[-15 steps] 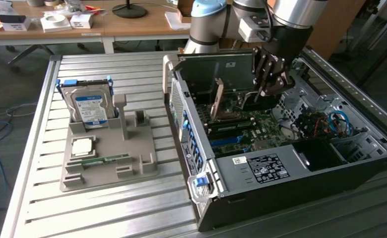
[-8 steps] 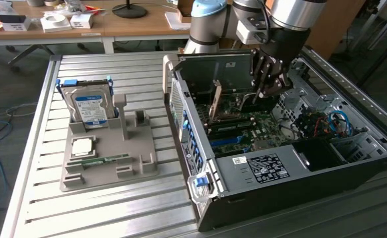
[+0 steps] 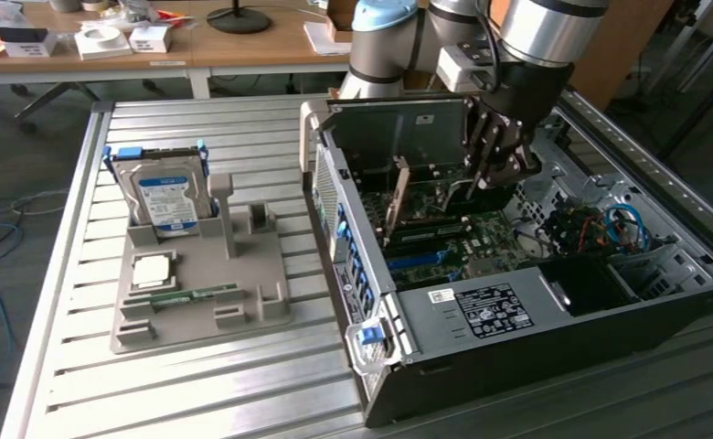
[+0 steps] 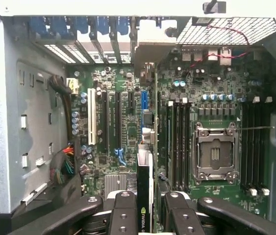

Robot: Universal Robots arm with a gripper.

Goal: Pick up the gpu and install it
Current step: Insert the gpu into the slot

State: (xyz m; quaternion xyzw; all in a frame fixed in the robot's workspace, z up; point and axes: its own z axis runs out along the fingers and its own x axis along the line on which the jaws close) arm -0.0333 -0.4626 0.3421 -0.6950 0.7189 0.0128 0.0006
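Note:
My gripper (image 3: 488, 183) hangs inside the open black computer case (image 3: 503, 311) and is shut on the gpu (image 3: 396, 199), a thin dark card held edge-on. In the wrist view the gripper (image 4: 148, 218) has its black fingers (image 4: 123, 215) pressed on both sides of the gpu (image 4: 146, 147). The card runs straight out from the fingers over the green motherboard (image 4: 128, 127). Its metal bracket (image 4: 150, 49) reaches the case's rear slot openings. The card lies along the expansion slots, beside the blue slot (image 4: 143, 100); whether it is seated in a slot I cannot tell.
A grey fixture (image 3: 204, 315) on the slatted metal table holds a silver hard drive with a blue label (image 3: 167, 197), a processor chip (image 3: 152, 268) and a green memory stick (image 3: 192, 294). The case walls, memory slots (image 4: 179, 142) and an open processor socket (image 4: 215, 155) surround the gripper.

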